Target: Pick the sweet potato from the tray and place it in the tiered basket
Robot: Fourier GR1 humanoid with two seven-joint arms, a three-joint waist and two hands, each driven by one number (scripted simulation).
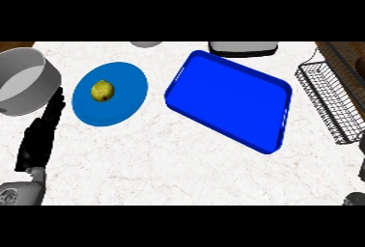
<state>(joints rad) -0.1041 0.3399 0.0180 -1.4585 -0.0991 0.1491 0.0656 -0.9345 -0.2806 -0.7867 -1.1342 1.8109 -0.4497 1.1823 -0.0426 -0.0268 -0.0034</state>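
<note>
The left hand (37,137) rested, fingers straight, at the counter's (178,169) left edge beside the pot (25,79). A sliver of the right hand (361,161) showed at the right edge near the basket (328,96), its state untellable. The tray (228,99) lay mid-counter; the sweet potato was out of sight.

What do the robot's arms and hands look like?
The left hand is black, long and narrow. It joins onto a rounded grey forearm. Only a thin black sliver of the right hand shows at the picture's edge, so its shape is hidden.
</note>
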